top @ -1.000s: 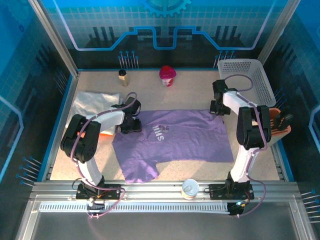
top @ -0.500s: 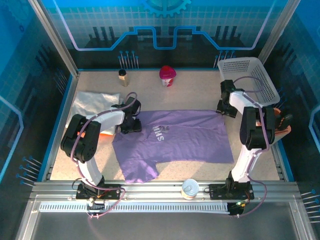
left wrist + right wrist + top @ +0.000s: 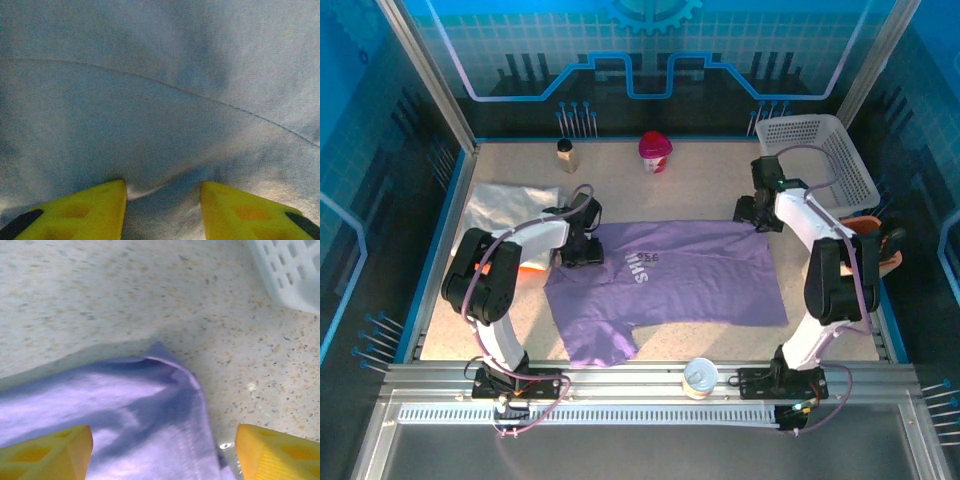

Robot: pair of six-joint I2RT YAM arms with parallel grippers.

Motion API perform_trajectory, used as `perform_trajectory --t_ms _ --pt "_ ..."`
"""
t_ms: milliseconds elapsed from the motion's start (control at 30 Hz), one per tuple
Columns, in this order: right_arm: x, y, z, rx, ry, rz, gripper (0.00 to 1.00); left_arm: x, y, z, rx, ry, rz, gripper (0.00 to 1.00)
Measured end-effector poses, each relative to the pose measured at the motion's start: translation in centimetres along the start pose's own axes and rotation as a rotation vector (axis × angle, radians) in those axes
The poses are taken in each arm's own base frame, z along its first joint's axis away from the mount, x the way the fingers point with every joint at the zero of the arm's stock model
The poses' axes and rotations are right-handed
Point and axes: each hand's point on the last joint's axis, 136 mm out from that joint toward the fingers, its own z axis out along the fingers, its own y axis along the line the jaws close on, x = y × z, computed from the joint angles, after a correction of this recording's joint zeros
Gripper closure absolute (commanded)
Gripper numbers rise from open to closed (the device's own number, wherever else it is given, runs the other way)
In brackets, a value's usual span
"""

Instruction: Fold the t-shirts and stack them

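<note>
Overhead: purple t-shirt [image 3: 665, 285] spread flat mid-table, white t-shirt [image 3: 510, 205] far left. Left wrist: left gripper [image 3: 163, 200] part-spread, pressed into purple cloth, a fold bunched between fingers. Right wrist: right gripper [image 3: 164, 447] spread wide, straddling the shirt's corner, gripping nothing.

Lavender t-shirt [image 3: 670, 285] spread flat between both arms.

The purple shirt [image 3: 670, 275] is matt, soft knit cloth. The table [image 3: 100, 290] is speckled, stone-like. The basket [image 3: 817, 160] is white plastic mesh.
</note>
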Motion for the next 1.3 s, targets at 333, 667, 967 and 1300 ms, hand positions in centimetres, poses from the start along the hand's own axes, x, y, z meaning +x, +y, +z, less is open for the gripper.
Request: perform_trajectory --t_ms 333,667,967,1300 --pt "0.9 3.5 1.9 -0.129 0.092 -0.063 0.32 0.1 -0.3 -0.5 0.010 0.021 -0.001 0.55" --pt "2.3 3.2 7.2 -0.094 0.225 -0.049 0.32 0.1 -0.3 -0.5 0.009 0.021 -0.001 0.56" --pt "-1.0 -0.1 7.5 -0.026 0.164 0.036 0.28 0.7 0.1 -0.1 0.001 0.036 -0.003 0.56" --pt "-0.5 2.2 3.9 -0.047 0.099 -0.057 0.25 -0.3 -1.0 -1.1 0.037 0.025 -0.001 0.52"
